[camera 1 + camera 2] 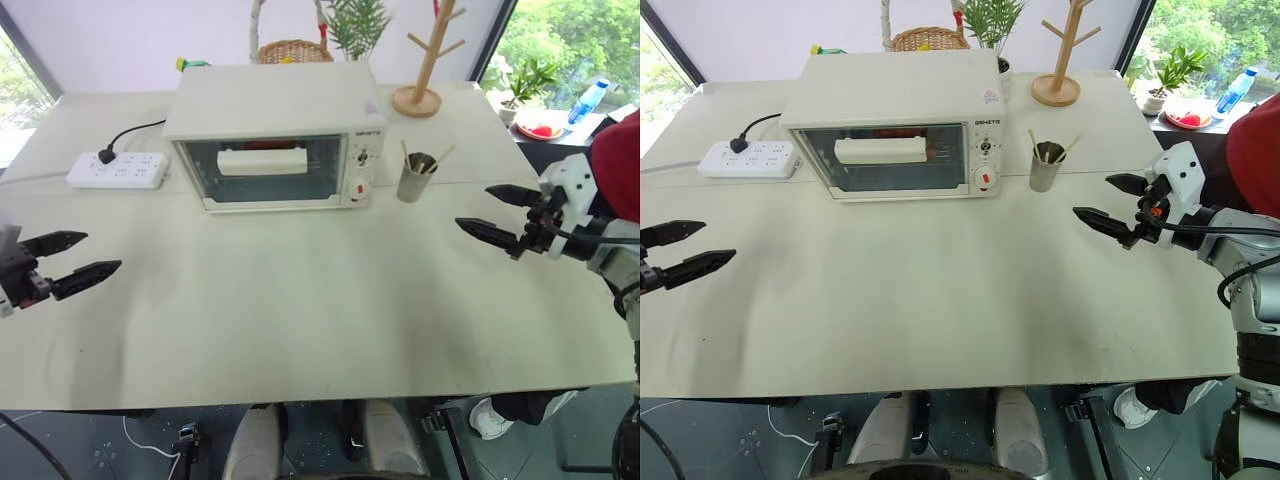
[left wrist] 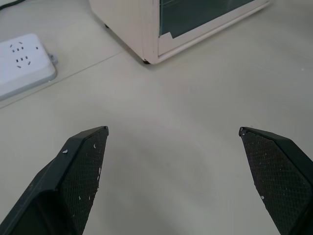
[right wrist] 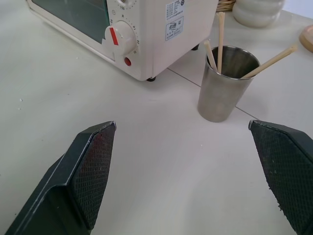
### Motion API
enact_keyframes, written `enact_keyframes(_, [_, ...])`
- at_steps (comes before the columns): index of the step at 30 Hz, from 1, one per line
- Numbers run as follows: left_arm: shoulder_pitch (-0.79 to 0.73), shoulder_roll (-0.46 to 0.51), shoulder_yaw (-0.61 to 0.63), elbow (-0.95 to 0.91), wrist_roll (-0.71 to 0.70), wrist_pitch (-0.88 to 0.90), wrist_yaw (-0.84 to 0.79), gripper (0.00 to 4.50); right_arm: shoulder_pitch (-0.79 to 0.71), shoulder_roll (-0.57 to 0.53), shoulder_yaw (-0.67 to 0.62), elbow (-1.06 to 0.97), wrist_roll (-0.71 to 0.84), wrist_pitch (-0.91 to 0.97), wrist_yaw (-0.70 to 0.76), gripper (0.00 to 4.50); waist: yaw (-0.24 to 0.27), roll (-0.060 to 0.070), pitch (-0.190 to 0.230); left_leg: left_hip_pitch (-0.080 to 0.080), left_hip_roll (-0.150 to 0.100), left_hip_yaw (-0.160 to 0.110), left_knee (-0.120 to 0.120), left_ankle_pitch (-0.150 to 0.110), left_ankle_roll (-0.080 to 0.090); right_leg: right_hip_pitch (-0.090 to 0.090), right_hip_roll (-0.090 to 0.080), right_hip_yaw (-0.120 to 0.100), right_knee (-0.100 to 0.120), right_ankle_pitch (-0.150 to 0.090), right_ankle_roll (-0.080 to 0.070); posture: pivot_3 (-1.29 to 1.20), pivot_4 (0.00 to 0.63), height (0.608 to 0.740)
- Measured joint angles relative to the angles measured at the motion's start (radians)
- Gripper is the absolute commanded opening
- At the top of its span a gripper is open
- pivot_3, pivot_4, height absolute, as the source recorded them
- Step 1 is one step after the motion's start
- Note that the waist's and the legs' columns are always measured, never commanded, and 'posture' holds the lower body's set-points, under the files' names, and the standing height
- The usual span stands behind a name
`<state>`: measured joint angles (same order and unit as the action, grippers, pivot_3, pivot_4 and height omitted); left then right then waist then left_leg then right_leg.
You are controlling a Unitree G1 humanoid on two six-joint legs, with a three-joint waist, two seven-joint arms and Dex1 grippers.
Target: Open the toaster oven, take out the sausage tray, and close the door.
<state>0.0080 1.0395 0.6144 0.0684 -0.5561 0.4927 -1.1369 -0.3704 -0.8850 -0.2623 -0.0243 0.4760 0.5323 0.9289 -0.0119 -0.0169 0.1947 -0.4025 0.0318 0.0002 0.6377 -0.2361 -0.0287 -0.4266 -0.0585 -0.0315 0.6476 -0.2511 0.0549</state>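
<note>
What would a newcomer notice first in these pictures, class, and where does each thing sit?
The cream-white toaster oven stands at the back middle of the table, its glass door shut. A metal cup of sticks sits just to its right. The left hand and right hand hover open at either side.

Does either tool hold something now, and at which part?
Nothing is held. The left tool and right tool are open above the pale table.

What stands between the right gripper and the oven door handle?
Nothing visible blocks it. The metal cup of sticks stands right of the toaster oven, off the open right gripper's line to the door handle.
</note>
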Motion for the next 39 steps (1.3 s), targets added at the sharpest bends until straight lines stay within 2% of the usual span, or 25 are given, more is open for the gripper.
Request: enact_keyframes(39, [-0.040,0.000,-0.001,0.050,0.011,-0.023,-0.009,4.50,0.000,0.000,0.001,-0.001,0.008,0.019,-0.011,4.46,0.000,0.000,0.000,0.000,0.000,0.000,0.001,0.000,0.000,0.000,0.000,0.000,0.001,0.000,0.000,0.00,0.150,0.740])
